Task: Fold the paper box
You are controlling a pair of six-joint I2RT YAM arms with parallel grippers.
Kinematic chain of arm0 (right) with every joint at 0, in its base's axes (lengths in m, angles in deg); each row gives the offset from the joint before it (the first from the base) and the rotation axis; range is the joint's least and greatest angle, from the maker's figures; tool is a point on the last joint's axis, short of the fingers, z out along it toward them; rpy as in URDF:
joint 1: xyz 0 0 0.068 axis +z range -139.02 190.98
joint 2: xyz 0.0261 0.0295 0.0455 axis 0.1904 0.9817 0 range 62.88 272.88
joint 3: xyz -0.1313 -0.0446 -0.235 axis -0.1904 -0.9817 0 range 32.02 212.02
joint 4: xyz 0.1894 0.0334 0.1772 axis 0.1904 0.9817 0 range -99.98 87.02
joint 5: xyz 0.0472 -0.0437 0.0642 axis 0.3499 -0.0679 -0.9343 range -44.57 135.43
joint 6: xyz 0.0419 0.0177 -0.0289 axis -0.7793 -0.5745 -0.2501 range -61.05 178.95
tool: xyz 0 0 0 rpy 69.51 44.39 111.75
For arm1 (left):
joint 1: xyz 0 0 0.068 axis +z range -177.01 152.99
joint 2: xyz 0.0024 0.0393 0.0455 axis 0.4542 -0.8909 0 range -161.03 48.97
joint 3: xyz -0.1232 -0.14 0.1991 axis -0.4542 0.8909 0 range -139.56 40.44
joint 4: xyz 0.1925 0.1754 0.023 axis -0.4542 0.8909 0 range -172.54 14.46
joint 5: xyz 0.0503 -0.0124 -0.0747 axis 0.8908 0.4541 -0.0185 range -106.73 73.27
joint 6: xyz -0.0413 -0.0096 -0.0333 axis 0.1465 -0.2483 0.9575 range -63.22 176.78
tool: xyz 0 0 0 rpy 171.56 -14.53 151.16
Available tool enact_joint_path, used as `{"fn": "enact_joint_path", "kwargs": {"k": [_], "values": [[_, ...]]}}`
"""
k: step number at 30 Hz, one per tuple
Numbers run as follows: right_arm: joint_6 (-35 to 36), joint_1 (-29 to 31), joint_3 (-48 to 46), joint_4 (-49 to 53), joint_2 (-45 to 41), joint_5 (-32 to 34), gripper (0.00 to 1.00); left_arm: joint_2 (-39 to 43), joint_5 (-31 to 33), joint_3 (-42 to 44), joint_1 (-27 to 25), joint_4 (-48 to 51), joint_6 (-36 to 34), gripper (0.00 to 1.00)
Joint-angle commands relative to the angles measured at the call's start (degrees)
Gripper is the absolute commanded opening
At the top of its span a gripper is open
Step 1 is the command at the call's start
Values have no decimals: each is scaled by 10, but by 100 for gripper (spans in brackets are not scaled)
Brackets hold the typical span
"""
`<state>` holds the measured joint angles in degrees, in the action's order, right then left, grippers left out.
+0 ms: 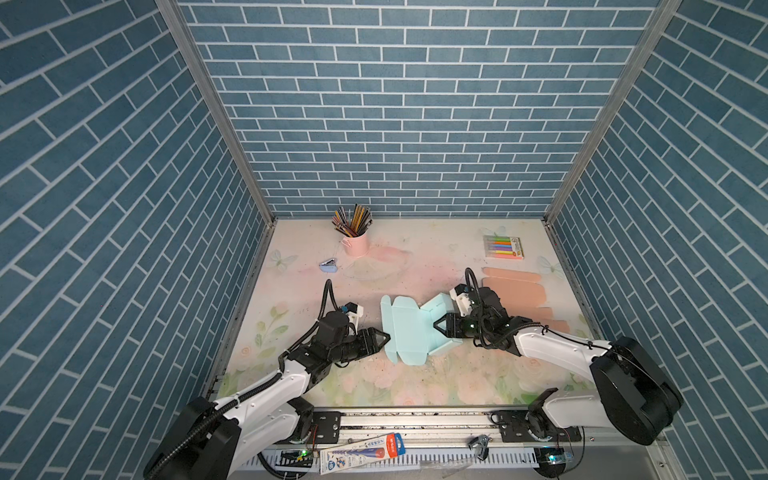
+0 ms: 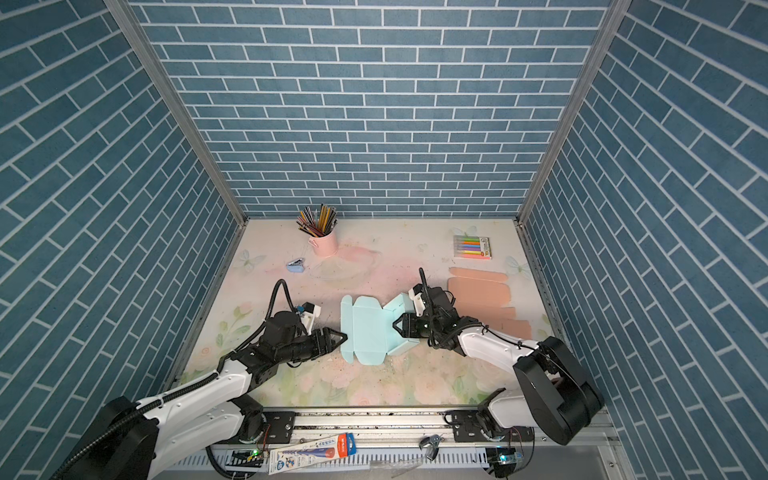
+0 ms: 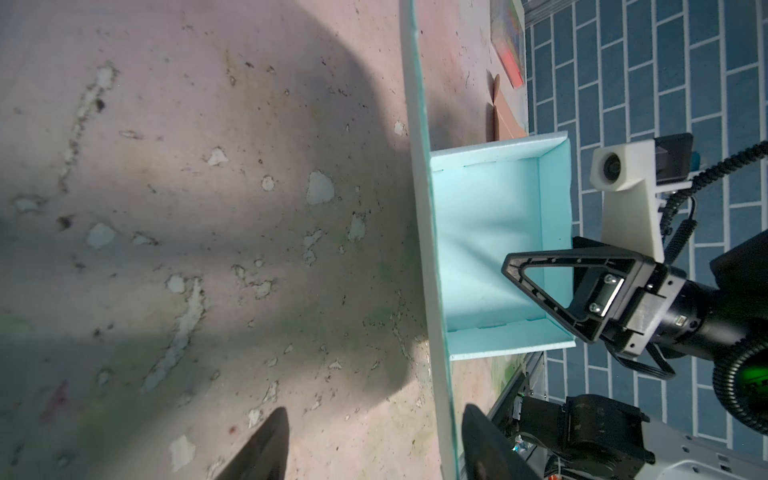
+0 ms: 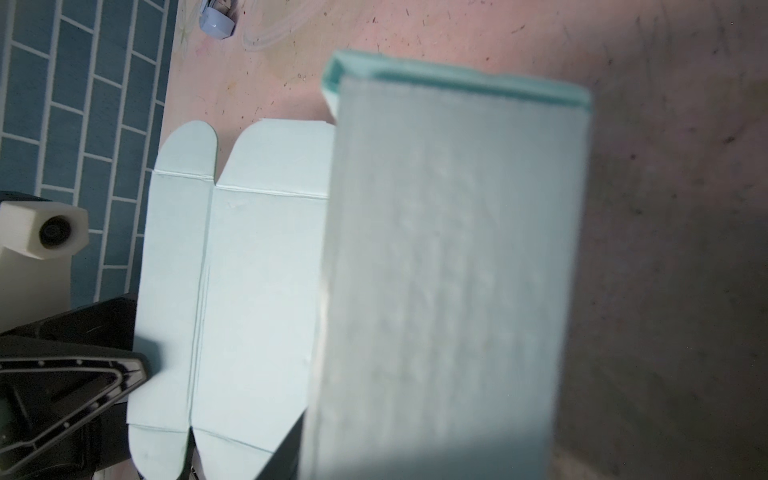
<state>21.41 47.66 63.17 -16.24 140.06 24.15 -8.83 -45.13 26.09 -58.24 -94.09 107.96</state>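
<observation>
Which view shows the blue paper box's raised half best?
The left wrist view: the raised half of the paper box faces the camera, walls and creases sharp. Both top views show the whole box, but small. The right wrist view has that half close and blurred; only the flat panels clear.

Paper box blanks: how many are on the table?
2: the light blue paper box mid-table, partly folded, and a salmon blank on the right, partly behind the right arm, which may hide more.
</observation>
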Motion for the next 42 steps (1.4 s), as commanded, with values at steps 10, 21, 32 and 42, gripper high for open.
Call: {"fn": "enact_joint_path", "kwargs": {"k": [10, 21, 32, 42], "values": [[-14, -4, -17, -16, -18, -4, 52, -51, 22, -35, -44, -59, 19, 35], [-14, -6, -22, -23, -16, -6, 52, -49, 37, -43, -49, -39, 13, 20], [-15, -7, -26, -22, -23, 0, 55, -43, 37, -45, -50, -31, 13, 12], [-9, -7, -22, -6, -39, 6, 63, -40, 41, -51, -49, -18, 11, 9]]}}
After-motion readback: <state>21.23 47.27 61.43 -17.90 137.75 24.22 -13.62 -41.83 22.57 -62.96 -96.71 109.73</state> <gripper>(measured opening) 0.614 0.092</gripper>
